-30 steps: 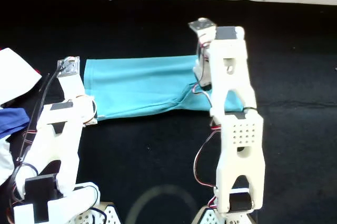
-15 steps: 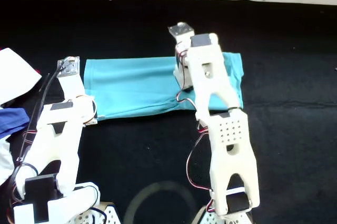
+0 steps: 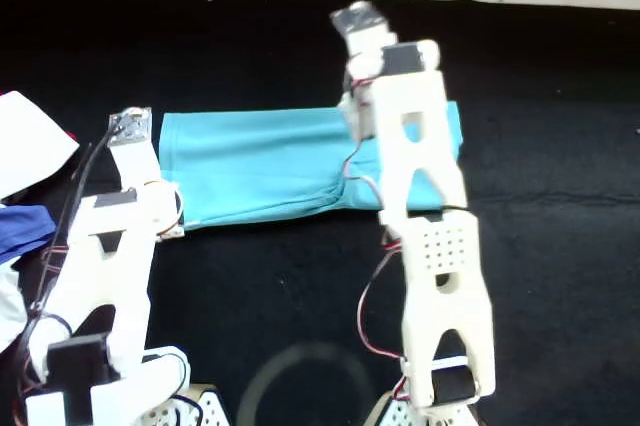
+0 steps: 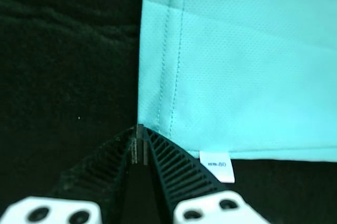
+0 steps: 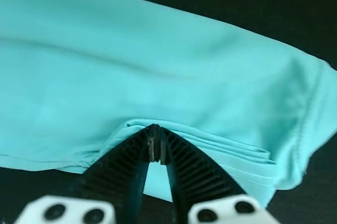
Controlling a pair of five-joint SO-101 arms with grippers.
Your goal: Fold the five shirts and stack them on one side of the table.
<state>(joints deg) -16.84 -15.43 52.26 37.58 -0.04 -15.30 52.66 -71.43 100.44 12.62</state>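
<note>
Teal shirt (image 3: 260,166) lies as a long folded strip mid-table (image 3: 560,246), spanning between the arms. Both jaws are closed tight: left gripper (image 4: 140,145) pinches the corner hem next to the label (image 4: 217,165), and right gripper (image 5: 156,148) moves empty above a loose folded edge near the other end.

Risks:
- Thin, slick knit may slip out of the left pinch.
- An uneven pull skews the strip.

Fabric is a smooth fine mesh with stitched hems and soft creases. The table cover is black and fuzzy and may drag the cloth.
</note>
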